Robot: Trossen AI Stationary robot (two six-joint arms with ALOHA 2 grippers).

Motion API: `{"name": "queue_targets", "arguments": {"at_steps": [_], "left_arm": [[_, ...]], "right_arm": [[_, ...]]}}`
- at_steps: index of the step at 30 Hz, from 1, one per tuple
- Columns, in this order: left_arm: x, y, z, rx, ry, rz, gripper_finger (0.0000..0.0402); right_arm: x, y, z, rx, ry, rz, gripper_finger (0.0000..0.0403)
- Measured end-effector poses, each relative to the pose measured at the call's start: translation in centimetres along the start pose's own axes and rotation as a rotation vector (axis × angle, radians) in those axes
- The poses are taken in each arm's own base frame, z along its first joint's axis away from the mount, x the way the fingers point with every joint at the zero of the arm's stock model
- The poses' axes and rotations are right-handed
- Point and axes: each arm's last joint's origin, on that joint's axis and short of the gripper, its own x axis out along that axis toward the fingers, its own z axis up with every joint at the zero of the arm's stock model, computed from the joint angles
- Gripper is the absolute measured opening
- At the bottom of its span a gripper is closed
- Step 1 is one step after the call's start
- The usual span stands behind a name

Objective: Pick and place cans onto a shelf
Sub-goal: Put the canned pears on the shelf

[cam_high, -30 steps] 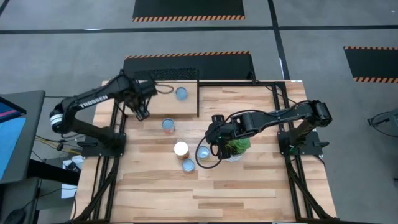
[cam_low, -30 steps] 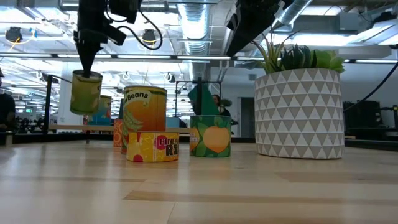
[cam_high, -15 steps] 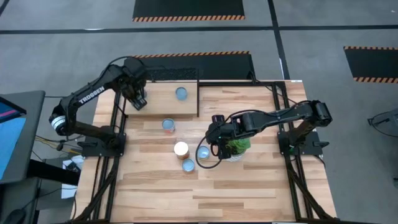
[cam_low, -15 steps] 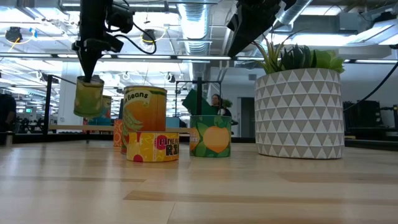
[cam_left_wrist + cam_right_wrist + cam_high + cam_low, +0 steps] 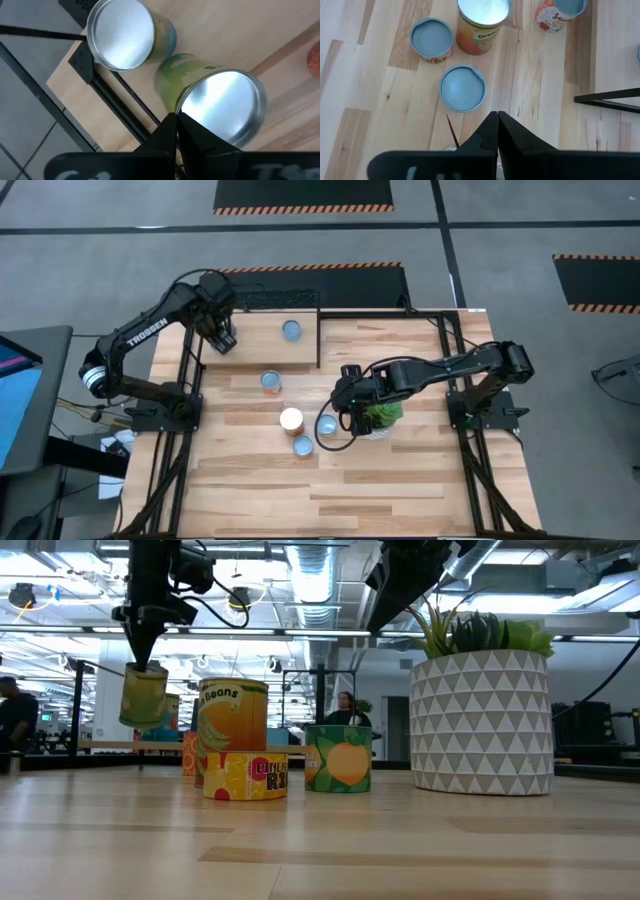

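The left fingers [image 5: 172, 131] are pinched together on the rim of a green can [image 5: 217, 107], which hangs tilted below them over the left part of the shelf [image 5: 255, 345]; in the low view that can [image 5: 143, 695] is lifted clear of the wood, gripped from above; just beyond the fingers in the left wrist view a second green can [image 5: 127, 32] with a silvery top stands upright on the shelf close to its black corner bar; farther along the shelf, toward its right end, a can with a pale-blue top [image 5: 291, 330] stands alone.

The right fingers [image 5: 496, 131] are pressed together with nothing between them, hanging above the counter [image 5: 400, 480] right by the potted plant [image 5: 380, 416]; just ahead of their tips sits a short can with a pale-blue lid [image 5: 462, 88]; beyond it a taller orange can [image 5: 483, 22] with a bright silvery top stands upright; beside that one a low can with a blue lid and a yellow and red label [image 5: 432, 39]; farther off, near the shelf's black bar, an orange-labelled can [image 5: 558, 12] stands on the counter.

From the low view the orange can [image 5: 232, 730] rises behind the short yellow one [image 5: 246, 777], with a green can bearing an orange fruit picture [image 5: 338, 758] beside them; the white patterned pot [image 5: 482, 720] stands to the side.
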Motion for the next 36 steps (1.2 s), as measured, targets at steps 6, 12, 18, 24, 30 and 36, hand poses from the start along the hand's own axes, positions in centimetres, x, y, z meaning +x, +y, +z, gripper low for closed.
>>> {"name": "queue_targets", "arguments": {"at_steps": [6, 12, 18, 24, 30, 36], "left_arm": [[0.0, -0.1, 0.0, 0.013, -0.004, 0.001, 0.0000], [0.0, -0.1, 0.2, -0.026, -0.022, 0.000, 0.0000], [1.6, -0.7, -0.1, 0.013, 0.010, -0.006, 0.0000], [1.7, -0.7, 0.1, 0.036, -0.002, 0.001, 0.0000], [1.7, -0.7, 0.1, 0.040, -0.001, -0.018, 0.0000], [1.7, -0.7, 0.1, 0.008, 0.000, -0.022, 0.0000]], "right_arm": [[0.0, 0.0, 0.0, 0.000, 0.000, 0.000, 0.0023], [0.0, 0.0, 0.0, 0.000, 0.000, 0.000, 0.0023], [0.0, 0.0, 0.0, 0.000, 0.000, 0.000, 0.0027], [0.0, 0.0, 0.0, 0.000, 0.000, 0.000, 0.0028], [0.0, 0.0, 0.0, 0.011, 0.000, 0.000, 0.0028], [0.0, 0.0, -0.1, 0.024, 0.011, 0.002, 0.0028]]}}
